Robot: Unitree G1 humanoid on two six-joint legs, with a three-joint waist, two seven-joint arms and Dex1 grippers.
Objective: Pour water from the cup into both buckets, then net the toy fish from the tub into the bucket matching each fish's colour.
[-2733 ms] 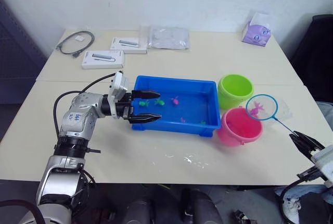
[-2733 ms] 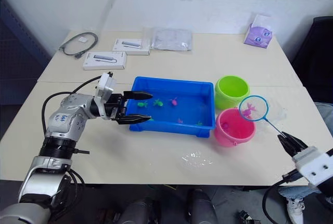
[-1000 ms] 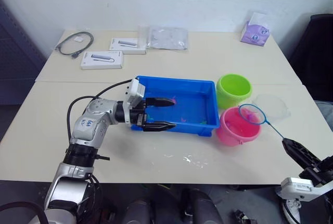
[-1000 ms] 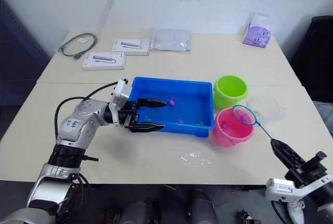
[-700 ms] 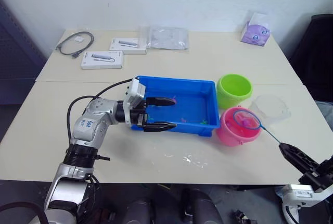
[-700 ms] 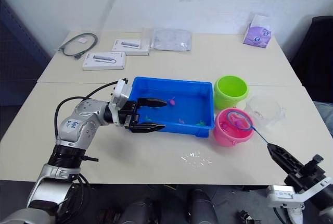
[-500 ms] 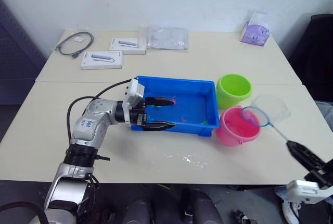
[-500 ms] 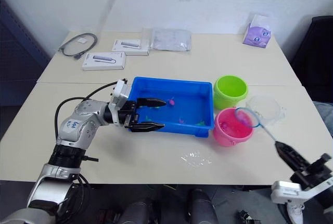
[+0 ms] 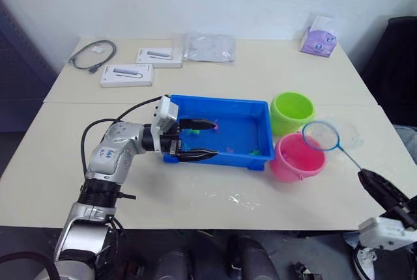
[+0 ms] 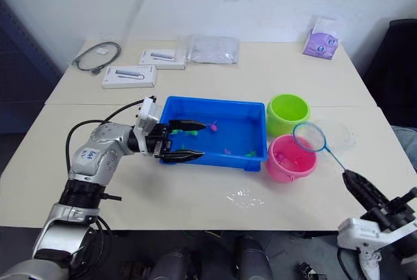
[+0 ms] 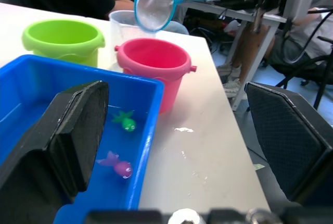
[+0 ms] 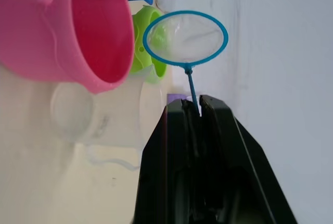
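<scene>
A beige table (image 9: 215,75) against a white wall is filling the frame. At its centre, my left gripper (image 9: 195,139) is spreading its fingers wide across the near left corner of the blue tub (image 9: 251,107), where small fish (image 11: 125,123) are lying. At lower right, my right gripper (image 9: 376,187) is pinching the handle of the net (image 9: 321,136), its hoop hanging above the pink bucket (image 9: 296,159), just beside the green bucket (image 9: 293,112) and the clear cup (image 10: 339,133).
</scene>
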